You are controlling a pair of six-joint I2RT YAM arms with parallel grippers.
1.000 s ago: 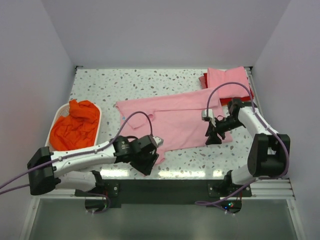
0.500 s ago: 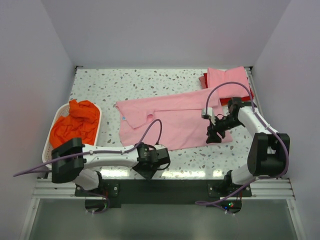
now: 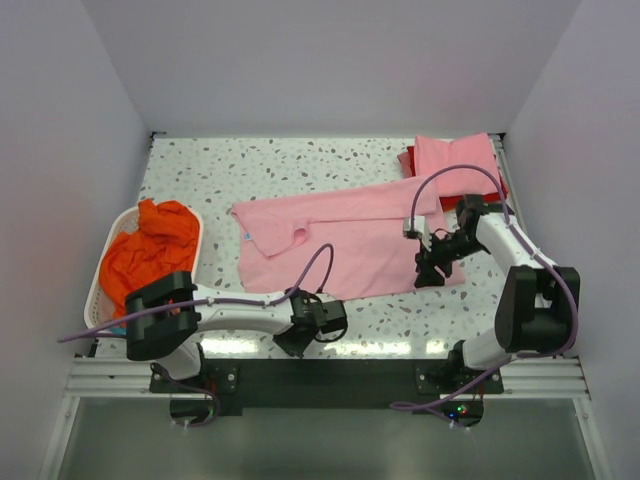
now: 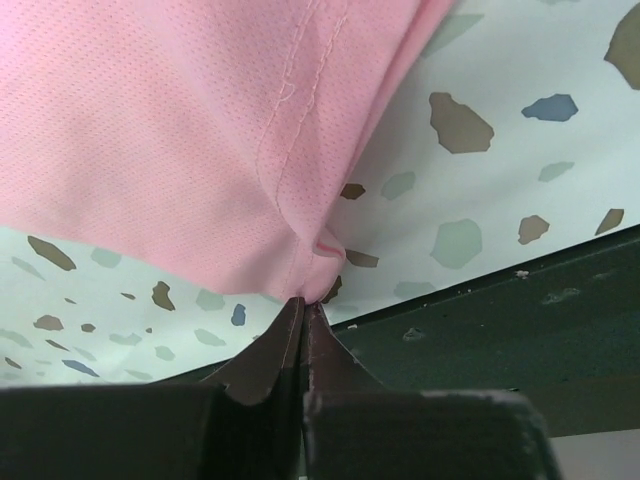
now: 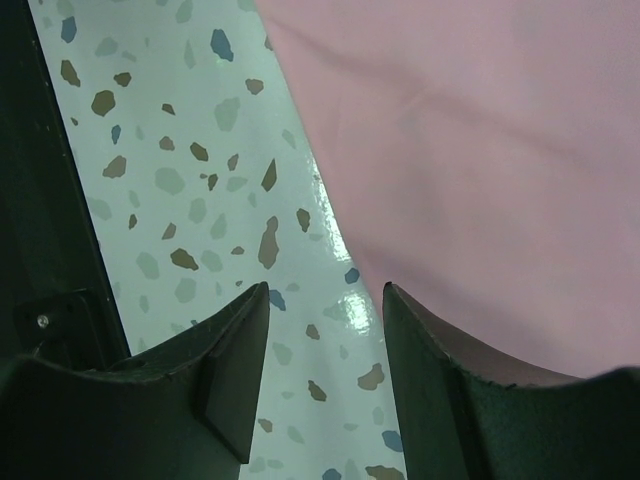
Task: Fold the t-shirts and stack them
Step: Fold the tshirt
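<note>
Left tool has just closed, pinching the pink t-shirt at its 6 o'clock corner. Right tool hovers spread; folding can likely start.

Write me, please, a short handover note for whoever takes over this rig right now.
Left fingers: shut on a near corner of the spread light pink t-shirt, by the table's near edge.
Right fingers: open, over that shirt's near edge, toward its right end, gripping nothing.
Orange t-shirt: crumpled in the white laundry basket on the left.
Done: a folded pink shirt lies on a red shirt at the far right corner.
Left: fold the spread pink t-shirt and stack it, then the orange one.
</note>
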